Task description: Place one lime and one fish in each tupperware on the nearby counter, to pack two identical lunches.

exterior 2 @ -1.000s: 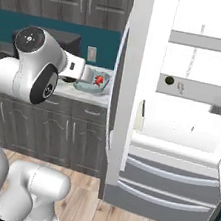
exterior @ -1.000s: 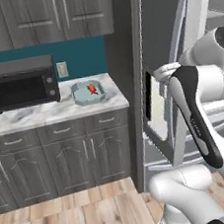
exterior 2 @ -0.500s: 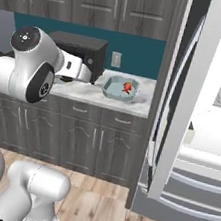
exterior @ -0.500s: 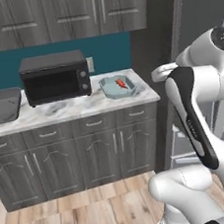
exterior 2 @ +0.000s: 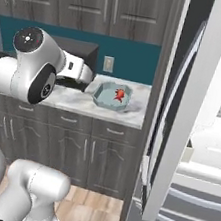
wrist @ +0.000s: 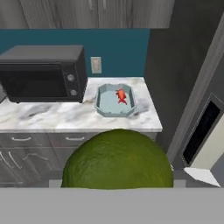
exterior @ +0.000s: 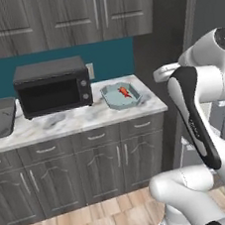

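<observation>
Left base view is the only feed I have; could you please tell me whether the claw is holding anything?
Observer: Yes. The hand view shows a lime right in front of the camera, gripped by the claw.
Operator: Thank you. Where is the hand pointing?
Observer: In the hand view the teal tupperware, with the red fish in it, sits straight ahead, above the lime.
Operator: Is anything beside the counter?
Observer: The right base view shows the fridge door standing open, to the right of the counter.
</observation>
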